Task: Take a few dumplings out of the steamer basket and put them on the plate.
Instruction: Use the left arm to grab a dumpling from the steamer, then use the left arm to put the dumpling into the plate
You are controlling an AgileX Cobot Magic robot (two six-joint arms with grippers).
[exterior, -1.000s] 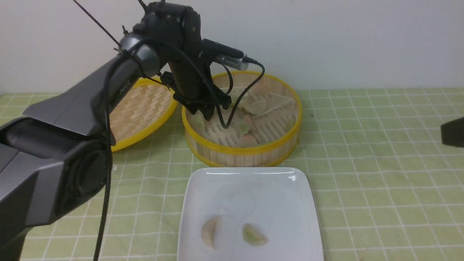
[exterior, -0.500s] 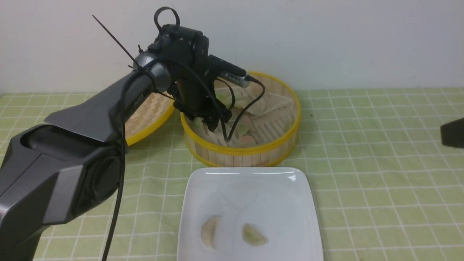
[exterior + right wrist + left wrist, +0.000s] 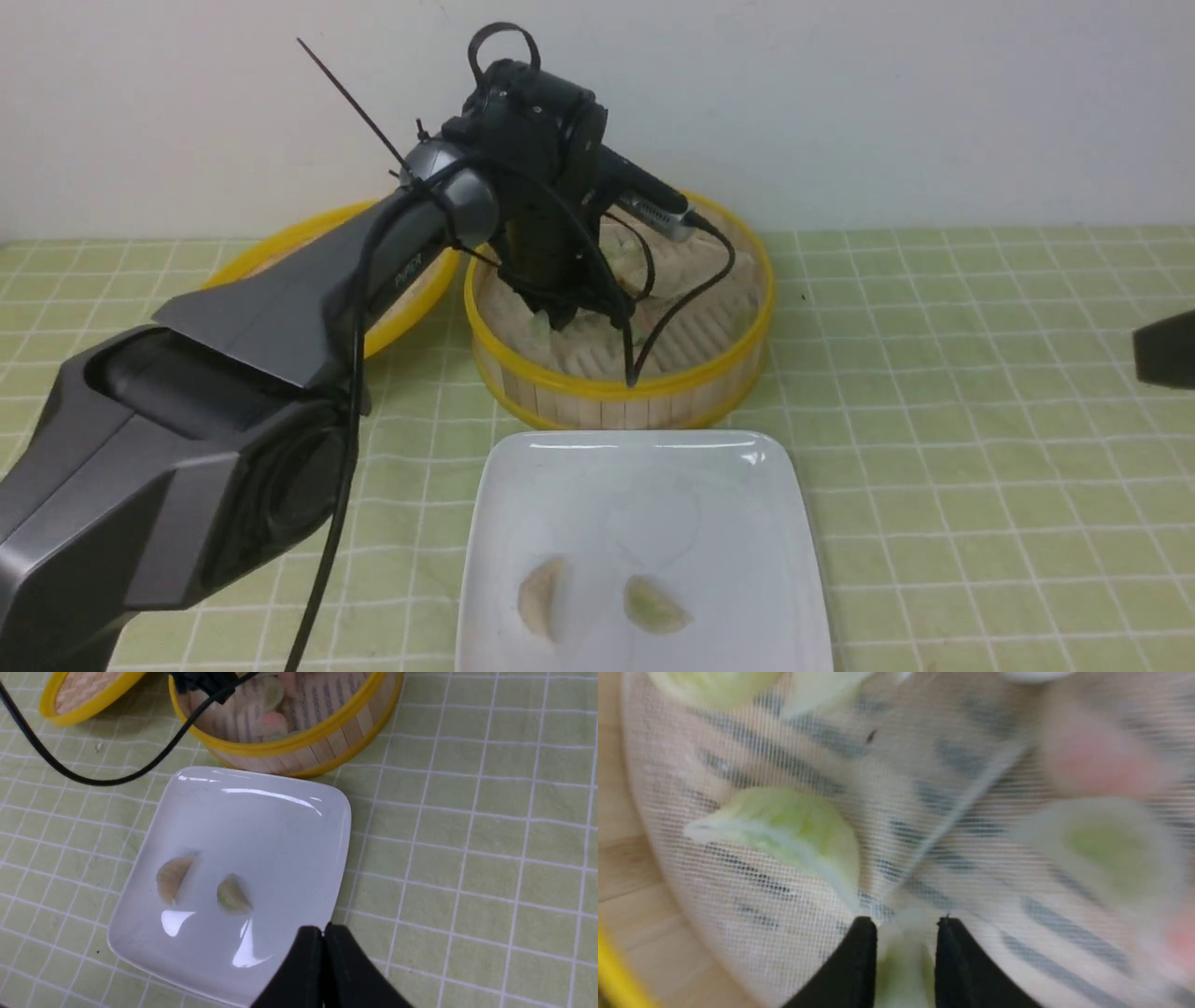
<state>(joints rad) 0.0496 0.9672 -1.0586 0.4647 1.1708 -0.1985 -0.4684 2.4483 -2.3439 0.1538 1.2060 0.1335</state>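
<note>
My left gripper reaches down into the steamer basket. In the left wrist view this gripper has its two black fingers shut on a pale green dumpling. Other dumplings lie on the mesh liner nearby, a green one, another green one and a pink one. The white plate in front of the basket holds a cream dumpling and a green dumpling. My right gripper hangs shut and empty high up, well to the right of the plate.
The shallow woven lid lies left of the basket, partly behind my left arm. A black cable loops from the left wrist over the basket's front rim. Green checked cloth covers the table.
My left arm has swung right and lower inside the basket. Its jaws, open before, have closed on a green dumpling. The right arm has stayed still.
</note>
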